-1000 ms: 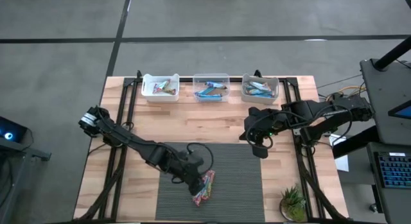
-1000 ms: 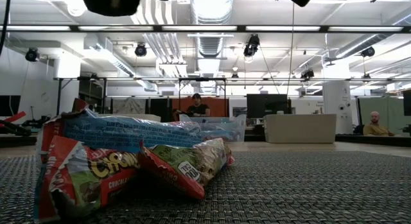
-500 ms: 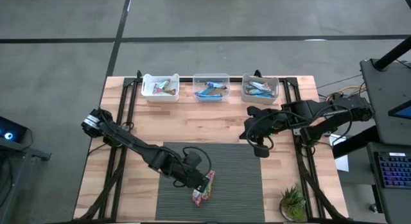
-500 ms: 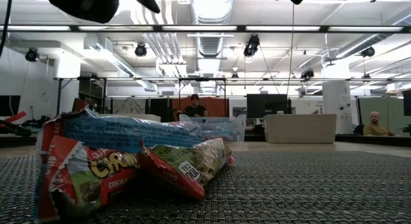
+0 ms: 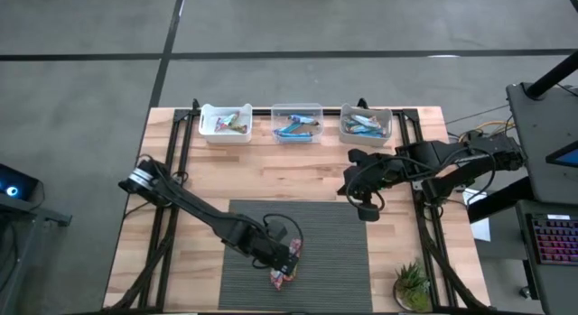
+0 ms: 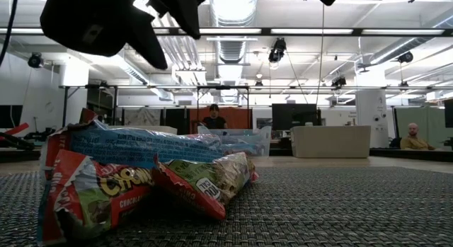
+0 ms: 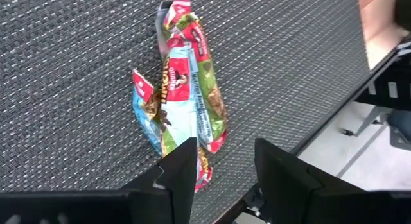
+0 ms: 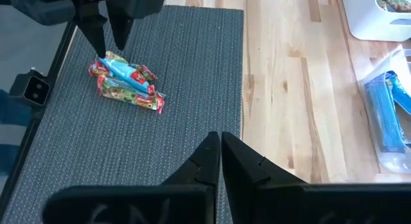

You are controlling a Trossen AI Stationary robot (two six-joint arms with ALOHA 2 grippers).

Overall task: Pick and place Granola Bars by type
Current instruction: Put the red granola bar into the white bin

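Note:
A small pile of Granola Bars [image 7: 183, 102] lies on the dark mat [image 5: 334, 252] near the table's front edge. A light blue bar [image 6: 141, 144] rests on top of red-and-green bars [image 6: 99, 194]. My left gripper [image 7: 225, 169] hangs open just above the pile, fingers pointing down at a slant and touching nothing; the right wrist view shows its fingertips [image 8: 99, 47] over the pile's end [image 8: 109, 63]. My right gripper [image 5: 364, 213] waits shut above the mat's far right corner.
Three small bins stand in a row along the far edge: a white one [image 5: 226, 123] with multicoloured bars, and a clear one and a grey one with blue bars. A small plant [image 5: 413, 286] stands at the front right. Bare wood lies between mat and bins.
My left gripper has sunk toward the pile of bars and has rolled about its own axis, its fingers staying open. In the low view it has come down into the picture from above. The bars have not moved.

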